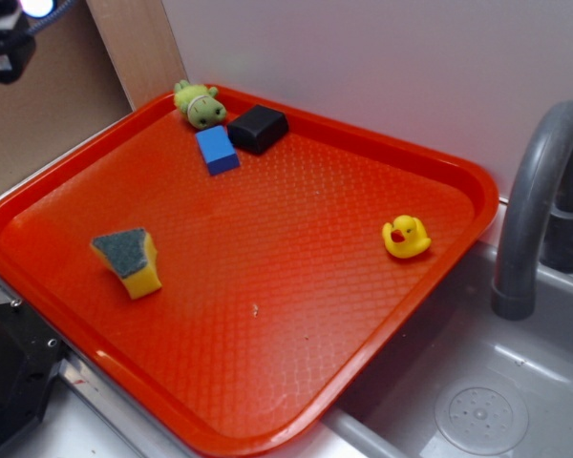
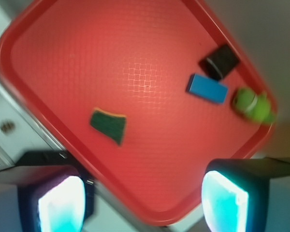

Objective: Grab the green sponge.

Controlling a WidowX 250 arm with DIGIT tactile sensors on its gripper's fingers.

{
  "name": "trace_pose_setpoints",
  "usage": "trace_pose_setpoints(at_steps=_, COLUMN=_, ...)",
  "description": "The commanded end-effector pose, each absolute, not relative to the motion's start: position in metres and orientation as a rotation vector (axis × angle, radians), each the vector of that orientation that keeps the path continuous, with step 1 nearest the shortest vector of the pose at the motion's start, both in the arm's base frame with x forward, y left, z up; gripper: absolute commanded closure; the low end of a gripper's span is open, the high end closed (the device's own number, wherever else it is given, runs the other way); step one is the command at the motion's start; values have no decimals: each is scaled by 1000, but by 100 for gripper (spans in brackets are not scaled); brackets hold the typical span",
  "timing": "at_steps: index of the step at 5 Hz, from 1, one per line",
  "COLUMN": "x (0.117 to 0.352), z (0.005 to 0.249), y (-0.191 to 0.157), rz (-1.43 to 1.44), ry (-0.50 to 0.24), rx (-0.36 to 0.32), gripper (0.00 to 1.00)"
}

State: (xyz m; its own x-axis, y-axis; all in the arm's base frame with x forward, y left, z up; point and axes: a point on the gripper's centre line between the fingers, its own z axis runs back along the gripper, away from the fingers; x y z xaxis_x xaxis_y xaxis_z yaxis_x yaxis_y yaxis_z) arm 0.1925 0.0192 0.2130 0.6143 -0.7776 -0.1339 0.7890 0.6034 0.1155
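Wrist view: green sponge point(image 2: 108, 124) on red tray point(image 2: 150, 53), above-left of hand point(image 2: 142, 200), well apart.
Hand state: wide open, empty.
Long axis: slanting down-right.
Exterior: sponge near tray's left-front edge.

Yellow green sponge point(image 1: 129, 259) with dark grey-green face, orange-red waffle-textured tray point(image 1: 267, 191), blue block point(image 1: 217, 150), yellow duck point(image 1: 406, 237)

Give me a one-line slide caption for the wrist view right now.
Open gripper high above the red tray, green sponge below, untouched, apart from the blue block.
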Motion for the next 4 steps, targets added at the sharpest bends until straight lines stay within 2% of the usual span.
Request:
trace_pose_setpoints(at_steps=1, x=217, z=206, y=15, rz=-1365, ry=-42, rx=277, gripper=0)
trace_pose_setpoints(at_steps=2, x=210, z=193, y=3, rz=-1616, ry=-69, rx=241, gripper=0)
trace_pose_setpoints(at_steps=4, x=205, z=153, y=2, rz=-1739, ry=76, rx=192, gripper=0)
